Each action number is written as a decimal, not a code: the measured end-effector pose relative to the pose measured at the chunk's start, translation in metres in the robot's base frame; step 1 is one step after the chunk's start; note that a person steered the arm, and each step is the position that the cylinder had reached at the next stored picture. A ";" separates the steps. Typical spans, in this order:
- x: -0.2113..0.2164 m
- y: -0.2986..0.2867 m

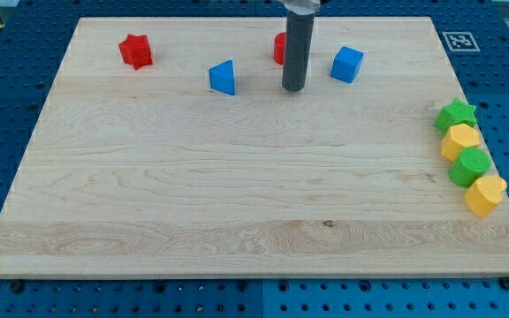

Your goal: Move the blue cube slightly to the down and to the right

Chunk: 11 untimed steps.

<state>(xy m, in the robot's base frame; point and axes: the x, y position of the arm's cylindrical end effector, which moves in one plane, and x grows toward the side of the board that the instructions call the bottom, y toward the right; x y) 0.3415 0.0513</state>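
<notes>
The blue cube (346, 64) sits near the view's top, right of centre, on the wooden board (237, 194). My tip (292, 89) is on the board just left of and slightly below the blue cube, with a small gap between them. A red block (278, 49) is mostly hidden behind the rod. A blue wedge-shaped block (224, 78) lies to the tip's left.
A red star-shaped block (136, 51) is at the top left. At the right edge stands a column of blocks: a green star (456, 115), a yellow block (459, 140), a green block (470, 166) and a yellow block (485, 194).
</notes>
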 end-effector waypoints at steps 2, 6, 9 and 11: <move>-0.036 0.009; -0.062 0.068; -0.041 0.066; -0.042 0.095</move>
